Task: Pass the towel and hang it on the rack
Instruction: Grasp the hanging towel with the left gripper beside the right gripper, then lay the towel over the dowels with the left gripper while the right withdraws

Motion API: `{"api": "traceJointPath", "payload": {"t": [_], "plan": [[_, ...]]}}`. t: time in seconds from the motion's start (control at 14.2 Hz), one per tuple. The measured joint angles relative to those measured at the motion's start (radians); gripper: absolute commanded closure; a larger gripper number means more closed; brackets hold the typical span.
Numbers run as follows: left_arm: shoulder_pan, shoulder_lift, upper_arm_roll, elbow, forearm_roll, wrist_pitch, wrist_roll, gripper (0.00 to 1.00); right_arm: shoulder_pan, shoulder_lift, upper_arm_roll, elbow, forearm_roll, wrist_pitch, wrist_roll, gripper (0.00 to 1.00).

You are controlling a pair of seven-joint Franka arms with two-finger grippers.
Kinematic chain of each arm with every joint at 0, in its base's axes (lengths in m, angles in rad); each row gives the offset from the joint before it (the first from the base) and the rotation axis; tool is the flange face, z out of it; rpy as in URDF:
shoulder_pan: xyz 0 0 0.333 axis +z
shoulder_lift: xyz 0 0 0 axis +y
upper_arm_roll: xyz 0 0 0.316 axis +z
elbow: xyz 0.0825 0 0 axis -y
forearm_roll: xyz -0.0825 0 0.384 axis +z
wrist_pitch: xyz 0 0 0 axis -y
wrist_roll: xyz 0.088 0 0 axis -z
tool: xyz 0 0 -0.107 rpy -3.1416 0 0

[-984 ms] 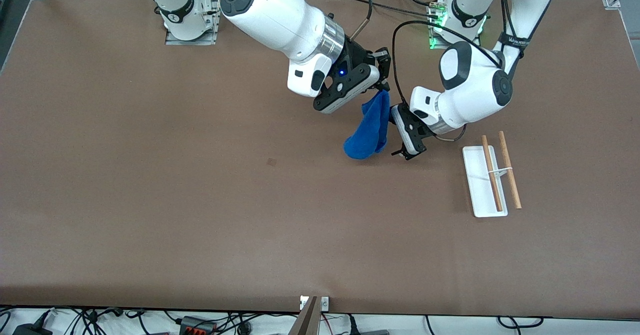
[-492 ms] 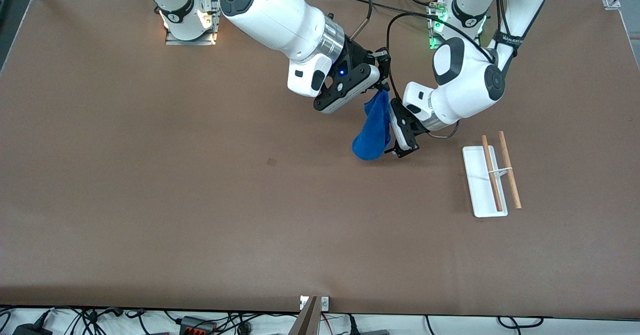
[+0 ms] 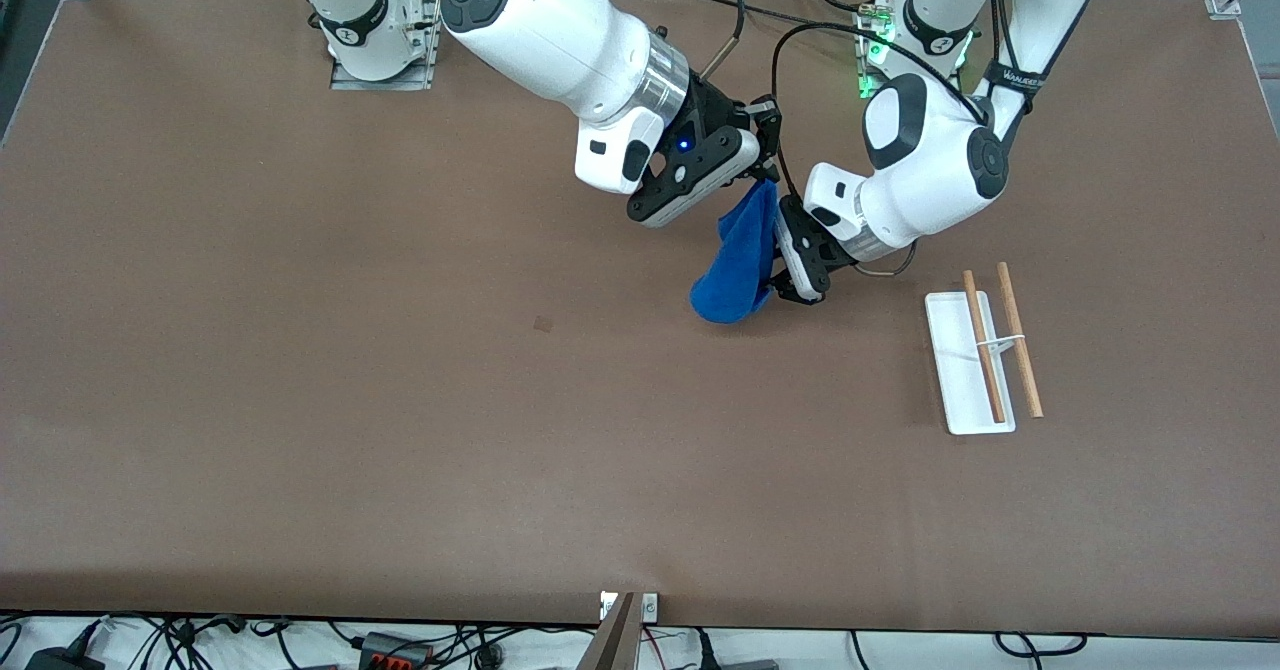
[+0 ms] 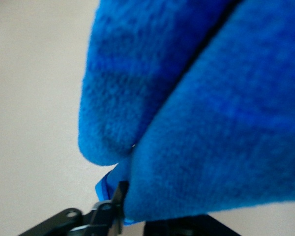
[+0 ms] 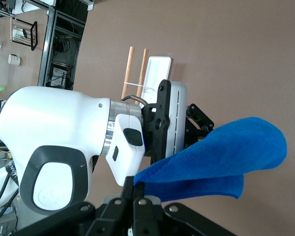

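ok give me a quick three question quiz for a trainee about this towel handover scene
1. True or false: the blue towel already hangs over the rack.
2. Which gripper holds the top corner of the towel? A) left gripper B) right gripper C) neither
3. Fill in: the rack stands on the table toward the ____ arm's end.

Key
1. False. The towel dangles in the air from the right gripper; the rack's two wooden rods are bare.
2. B. The right gripper is shut on the towel's corner, while the left gripper is at the towel's lower part; its grip cannot be made out.
3. Left.
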Motion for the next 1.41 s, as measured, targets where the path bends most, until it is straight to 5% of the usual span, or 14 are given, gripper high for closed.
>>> {"api": "traceJointPath", "payload": {"t": [0.21,0.35,0.91,1.2,1.41], "plan": [[0.002,0.002,0.0,0.001,-0.001,0.0,0.0,0.99,0.0,0.0,0.0,0.0,0.0,0.0,-0.001,0.96],[0.006,0.004,0.002,0.003,-0.002,0.0,0.0,0.99,0.0,0.0,-0.001,0.0,-0.004,0.0,-0.015,0.0],[0.176,-0.031,0.035,0.098,0.128,-0.263,-0.038,0.99,-0.024,-0.018,-0.05,0.004,-0.205,-0.074,-0.026,0.0],[0.325,-0.058,0.043,0.172,0.209,-0.416,-0.17,0.99,-0.036,-0.03,-0.173,0.003,-0.368,-0.254,-0.026,0.0],[0.395,-0.056,0.044,0.175,0.292,-0.431,-0.265,0.99,-0.075,-0.027,-0.307,-0.03,-0.384,-0.324,-0.067,0.0]]}}
